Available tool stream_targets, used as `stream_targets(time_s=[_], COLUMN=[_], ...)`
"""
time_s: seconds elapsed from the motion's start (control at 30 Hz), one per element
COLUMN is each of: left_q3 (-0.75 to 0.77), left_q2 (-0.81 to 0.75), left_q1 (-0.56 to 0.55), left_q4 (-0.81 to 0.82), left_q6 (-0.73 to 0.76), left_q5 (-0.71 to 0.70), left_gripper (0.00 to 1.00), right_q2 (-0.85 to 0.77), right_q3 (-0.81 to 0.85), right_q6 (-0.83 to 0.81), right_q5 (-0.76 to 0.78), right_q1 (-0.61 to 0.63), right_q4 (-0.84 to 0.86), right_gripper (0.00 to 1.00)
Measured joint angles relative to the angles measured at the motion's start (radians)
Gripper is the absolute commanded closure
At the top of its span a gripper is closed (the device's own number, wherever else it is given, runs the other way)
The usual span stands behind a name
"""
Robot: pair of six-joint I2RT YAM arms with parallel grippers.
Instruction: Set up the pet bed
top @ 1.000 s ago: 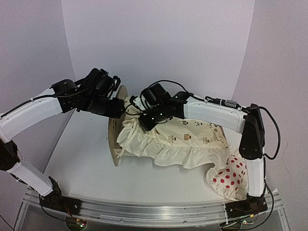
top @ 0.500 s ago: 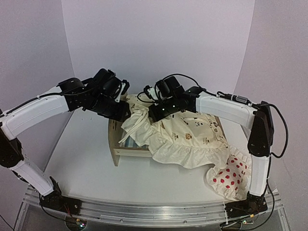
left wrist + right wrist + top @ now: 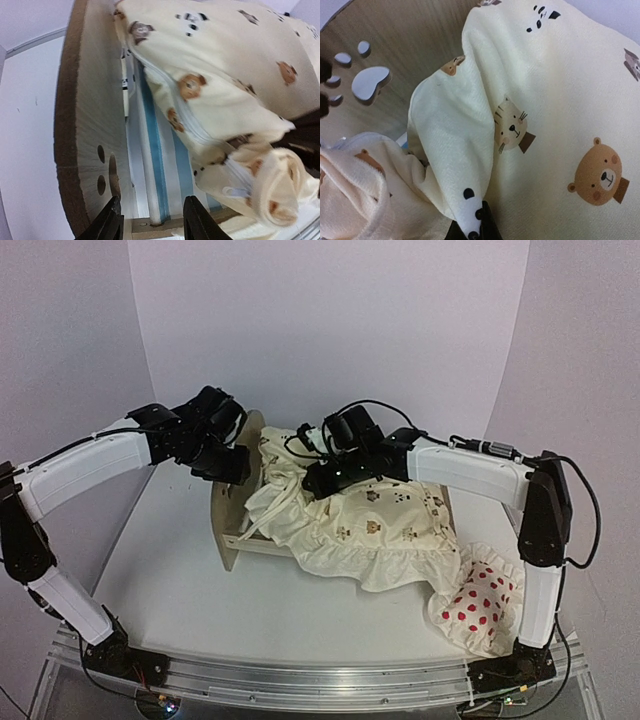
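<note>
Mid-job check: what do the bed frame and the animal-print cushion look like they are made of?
The pet bed looks like light plywood, bare and matte. The face shows straight grain, the edge is darker, and the paw holes are cut clean through. The cushion looks like soft woven cloth, probably cotton, in a matte cream. It folds and creases, and it has a ruffled hem.

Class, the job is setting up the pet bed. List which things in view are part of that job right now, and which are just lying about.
In the job:
pet bed
cream cushion, draped over the bed and pinched by the right end effector
left end effector, open beside the bed's end board

Lying about:
red-dotted pillow, held by neither end effector
</note>
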Motion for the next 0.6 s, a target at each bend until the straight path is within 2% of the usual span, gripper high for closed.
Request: stream_targets(time_s=[0.17,0.33,0.5,0.6], left_q3=[-0.003,-0.002,-0.003,-0.001], left_q2=[0.017,0.021,-0.009,-0.038], left_q1=[0.123,0.143,0.094,-0.012], left_q4=[0.046,0.060,0.070,0.079], left_q6=[0.059,0.099,0.124,0.137], left_q5=[-0.003,0.042,0.066,0.048], left_gripper=[0.58,0.55,0.54,0.54], right_q2=[0.000,0.006,0.077,0.126], right_q3=[-0.007,0.000,0.080,0.131], right_q6=[0.034,0.059,0.086,0.103], right_q5=[-0.037,-0.051,-0.059,-0.061], right_q1=[0.000,0.000,0.000,0.000], right_q4=[0.033,0.052,0.054,0.055], right_gripper=[1.00,1.00,1.00,1.00])
